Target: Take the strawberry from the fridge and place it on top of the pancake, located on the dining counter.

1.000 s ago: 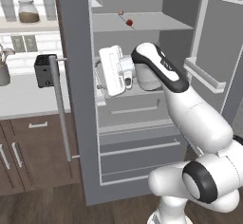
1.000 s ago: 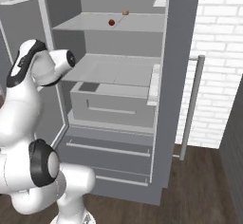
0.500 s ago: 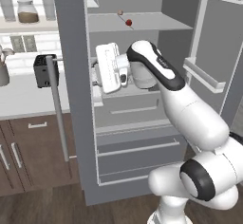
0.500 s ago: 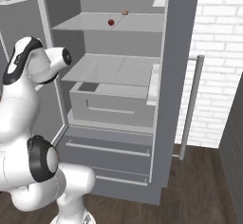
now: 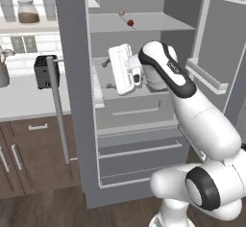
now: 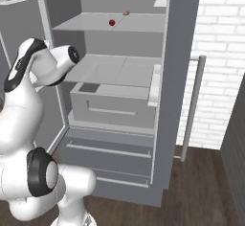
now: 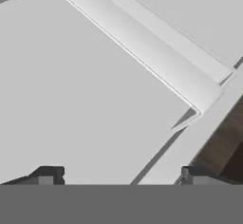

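Although the fridge [image 5: 134, 101] stands open across the middle of both base views, with its door [image 5: 72, 77] swung out at the left of the left base view, the arm has not yet reached the upper shelf [image 6: 115, 24]. That pale shelf runs across the top centre of the right base view and carries the strawberry [image 6: 112, 22] near its middle, with a small tan lump [image 6: 126, 13] just behind it. The claw [image 7: 118, 176] is spread wide and grips nothing; in the hand view its two tips rise near the bottom, facing bare grey fridge surfaces. The berry looks light, soft and easily bruised, and being roundish it may roll on the smooth shelf. It is best taken across its widest part, from the sides, with a gentle squeeze.
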Controlling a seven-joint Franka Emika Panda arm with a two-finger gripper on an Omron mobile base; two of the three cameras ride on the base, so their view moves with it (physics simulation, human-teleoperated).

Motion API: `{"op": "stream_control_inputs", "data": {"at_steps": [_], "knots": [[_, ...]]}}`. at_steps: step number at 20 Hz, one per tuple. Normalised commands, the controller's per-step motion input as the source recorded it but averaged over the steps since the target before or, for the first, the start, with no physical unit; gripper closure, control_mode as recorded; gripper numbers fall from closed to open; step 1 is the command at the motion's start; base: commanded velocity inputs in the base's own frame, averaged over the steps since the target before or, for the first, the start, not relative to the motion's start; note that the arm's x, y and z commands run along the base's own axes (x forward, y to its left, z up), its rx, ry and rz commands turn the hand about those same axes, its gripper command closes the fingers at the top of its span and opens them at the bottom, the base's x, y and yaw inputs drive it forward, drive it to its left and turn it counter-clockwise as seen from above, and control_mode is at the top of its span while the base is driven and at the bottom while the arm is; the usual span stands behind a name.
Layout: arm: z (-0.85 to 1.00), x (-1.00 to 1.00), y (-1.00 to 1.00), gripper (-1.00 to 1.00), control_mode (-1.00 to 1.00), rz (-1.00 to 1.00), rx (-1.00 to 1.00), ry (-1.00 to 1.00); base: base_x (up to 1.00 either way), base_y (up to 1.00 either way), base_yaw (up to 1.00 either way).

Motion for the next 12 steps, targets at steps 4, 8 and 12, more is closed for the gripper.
{"op": "stream_control_inputs", "data": {"at_steps": [4, 8, 12], "knots": [[-0.02, 0.0, -0.98, -1.0, -1.0, 0.0, -0.32, 0.0, 0.0, 0.0, 0.0], [-0.63, 0.08, -0.73, -1.0, -1.0, 0.26, -0.53, 0.03, 0.0, 0.0, 0.0], [-1.0, 0.21, -0.5, -1.0, -1.0, 0.61, -0.67, 0.25, 0.0, 0.0, 0.0]]}}
